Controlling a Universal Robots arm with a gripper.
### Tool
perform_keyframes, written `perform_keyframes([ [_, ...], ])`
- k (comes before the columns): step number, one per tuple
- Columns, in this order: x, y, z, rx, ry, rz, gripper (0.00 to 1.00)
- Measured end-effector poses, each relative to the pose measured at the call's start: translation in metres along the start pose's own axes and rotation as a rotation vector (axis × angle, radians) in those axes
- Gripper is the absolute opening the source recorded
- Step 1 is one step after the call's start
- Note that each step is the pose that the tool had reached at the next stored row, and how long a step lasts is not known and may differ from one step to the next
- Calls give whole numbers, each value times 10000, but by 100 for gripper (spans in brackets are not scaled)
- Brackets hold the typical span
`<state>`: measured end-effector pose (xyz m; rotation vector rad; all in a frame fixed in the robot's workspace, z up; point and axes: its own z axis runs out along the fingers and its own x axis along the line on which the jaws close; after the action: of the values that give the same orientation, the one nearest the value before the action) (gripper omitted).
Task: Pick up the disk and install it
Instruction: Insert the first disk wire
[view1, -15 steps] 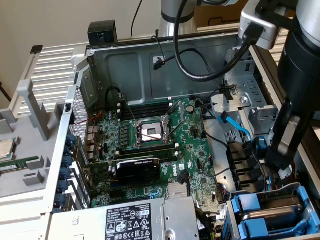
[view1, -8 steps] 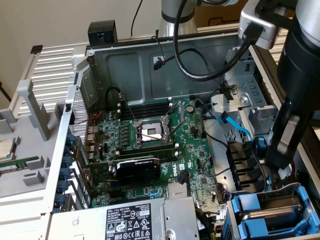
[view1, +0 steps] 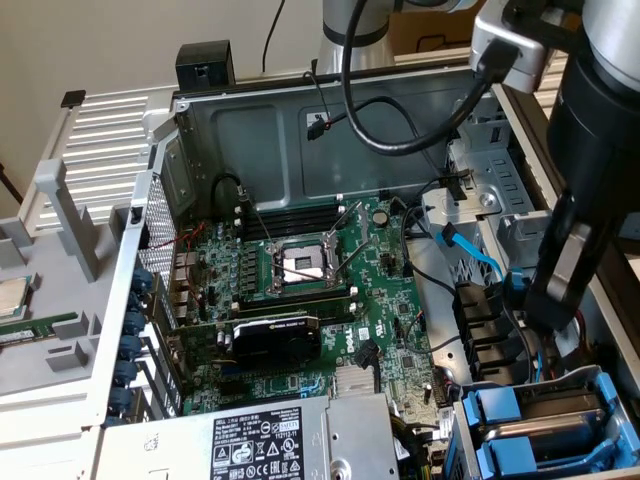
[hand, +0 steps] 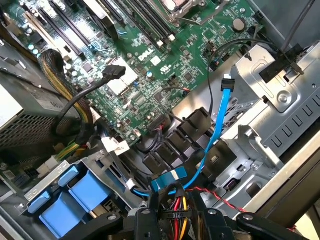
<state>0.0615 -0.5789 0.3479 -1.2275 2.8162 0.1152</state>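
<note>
The end effector (view1: 546, 312) (hand: 177, 226) hangs low on the exterior view's right, inside the open computer case (view1: 300, 110). It is just above a bundle of red, yellow and black wires (hand: 176, 207), jaws partly apart and gripping nothing. Close by, the disk (view1: 500, 408) sits slotted in the drive cage (view1: 612, 392), stacked against a second blue carrier (view1: 500, 458).
</note>
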Motion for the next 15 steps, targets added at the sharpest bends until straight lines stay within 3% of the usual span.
perform_keyframes([
  [4,-7,30,-6,24,-7,-2,35],
  [7,-12,58,-13,85,8,-7,35],
  [11,-13,75,-27,253,126,-19,35],
  [14,-13,79,-43,422,260,-29,35],
  [15,-13,82,-48,448,274,-30,35],
])
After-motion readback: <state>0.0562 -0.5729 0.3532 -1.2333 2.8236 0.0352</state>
